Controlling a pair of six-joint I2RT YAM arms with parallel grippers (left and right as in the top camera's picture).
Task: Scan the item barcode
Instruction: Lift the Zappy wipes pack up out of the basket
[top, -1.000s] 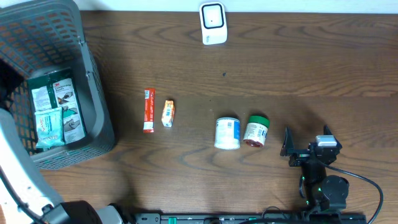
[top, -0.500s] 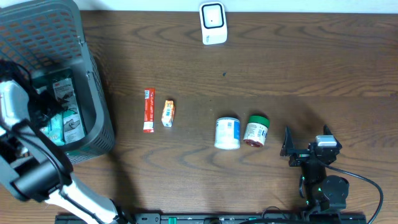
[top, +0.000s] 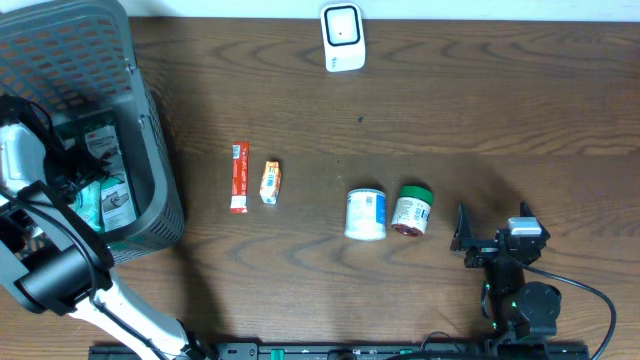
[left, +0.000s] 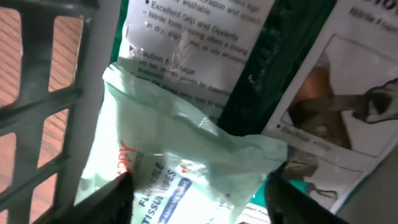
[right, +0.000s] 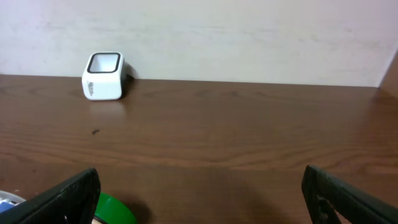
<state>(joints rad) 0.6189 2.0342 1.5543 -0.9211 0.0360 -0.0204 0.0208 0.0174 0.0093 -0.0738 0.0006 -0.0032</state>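
Since a second ago the left arm has dropped from above down into the grey basket (top: 150, 150) at the left edge. It now reaches down over the packets there; nothing on the table has shifted.

The basket is stiff moulded plastic with slotted walls, and wood shows through the slots in the wrist view. Flat inside it lies a large dark green carded package (left: 298, 81), glossy and printed with text and a photo. It looks rigid enough to slide rather than bend.

On top of it, at lower centre of the wrist view, sits the likely item: a pale green tissue pack (left: 180, 155). It is a soft, crinkled film pouch and probably light. It would give under pressure and be slick. I would take it across its width on the padded body, not on the thin crimped end seam, which would fold and slip.

The left gripper (left: 198, 198) has its fingers apart, one on each side of the pack at the bottom edge of the frame. I cannot tell whether they are pressing on it.

The right gripper (right: 202, 196), at lower right of the overhead view, is spread wide and holds nothing.

Mid-table stand a white tub (top: 366, 214) and a green-lidded jar (top: 411, 210), both hard cylinders. The white scanner (top: 342, 38) sits at top centre. Left of centre are a thin red sachet (top: 238, 178) and a small orange packet (top: 270, 182).
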